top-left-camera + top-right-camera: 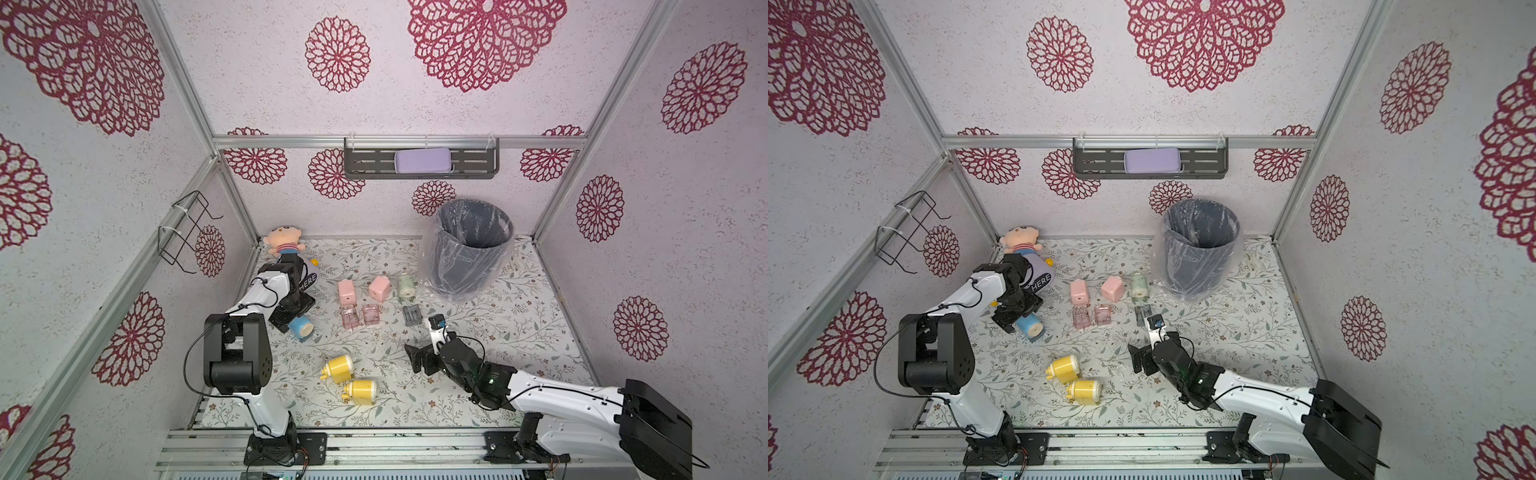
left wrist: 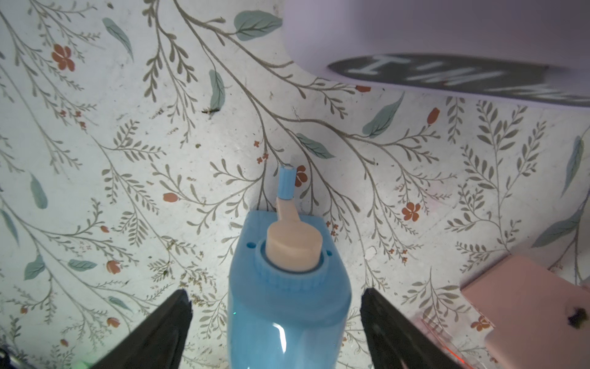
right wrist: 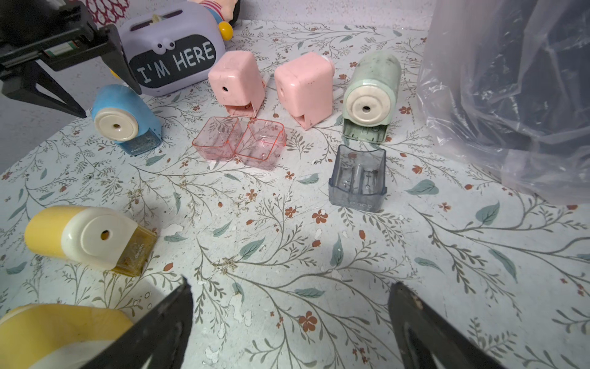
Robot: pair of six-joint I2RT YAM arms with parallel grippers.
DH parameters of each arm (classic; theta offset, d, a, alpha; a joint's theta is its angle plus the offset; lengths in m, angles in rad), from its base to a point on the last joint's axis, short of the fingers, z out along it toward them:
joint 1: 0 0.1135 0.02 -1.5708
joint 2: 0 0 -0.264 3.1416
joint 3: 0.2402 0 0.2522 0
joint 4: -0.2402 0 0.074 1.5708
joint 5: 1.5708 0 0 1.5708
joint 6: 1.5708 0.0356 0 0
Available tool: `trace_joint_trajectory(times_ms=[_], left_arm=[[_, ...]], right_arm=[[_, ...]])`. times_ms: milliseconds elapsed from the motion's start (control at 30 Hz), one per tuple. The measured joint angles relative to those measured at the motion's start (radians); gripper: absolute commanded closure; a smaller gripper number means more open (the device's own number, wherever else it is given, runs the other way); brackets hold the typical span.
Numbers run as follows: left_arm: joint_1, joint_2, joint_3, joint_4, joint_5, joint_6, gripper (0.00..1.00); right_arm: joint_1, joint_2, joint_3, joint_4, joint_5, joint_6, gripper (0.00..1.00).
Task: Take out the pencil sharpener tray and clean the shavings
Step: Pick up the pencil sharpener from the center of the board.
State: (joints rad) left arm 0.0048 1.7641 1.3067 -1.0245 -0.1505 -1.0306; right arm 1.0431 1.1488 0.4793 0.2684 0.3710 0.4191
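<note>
The left claw straddles the blue sharpener, which lies on the bench. Its jaws are apart, with a gap on each side. The sharpener's tray sits in its body. The right claw hangs wide apart over the bench. Two pink trays and a grey tray lie out.

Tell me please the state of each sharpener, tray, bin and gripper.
Left gripper: open around blue sharpener, not touching.
Blue sharpener: tray in.
Right gripper: open, empty.
Pink sharpeners: trays out.
Pink trays: on table.
Green sharpener: tray out.
Grey tray: on table.
Yellow sharpeners: lying down.
Bin: upright, lined.
</note>
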Motion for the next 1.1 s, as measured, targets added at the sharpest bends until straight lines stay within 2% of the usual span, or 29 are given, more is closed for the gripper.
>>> trace_joint_trajectory(times_ms=[367,533,633,700,867,1100], left_arm=[[0.016,0.057,-0.014,0.039,0.067,0.027,0.26],[0.020,0.060,-0.028,0.052,0.082,0.035,0.39],[0.020,0.059,-0.031,0.057,0.085,0.035,0.52],[0.020,0.051,-0.040,0.063,0.088,0.033,0.57],[0.019,-0.001,-0.089,0.072,0.090,0.027,0.67],[-0.002,-0.187,-0.102,0.029,0.074,0.005,0.71]], right_arm=[[0.000,-0.002,-0.006,0.002,0.002,0.003,0.01],[0.000,-0.002,-0.019,0.005,0.002,0.018,0.01],[0.000,-0.006,-0.037,0.012,0.006,0.027,0.01],[0.000,-0.011,-0.056,0.030,0.015,0.029,0.01],[0.000,-0.059,-0.113,0.087,0.018,0.023,0.01],[0.000,-0.080,-0.117,0.137,0.016,-0.030,0.01]])
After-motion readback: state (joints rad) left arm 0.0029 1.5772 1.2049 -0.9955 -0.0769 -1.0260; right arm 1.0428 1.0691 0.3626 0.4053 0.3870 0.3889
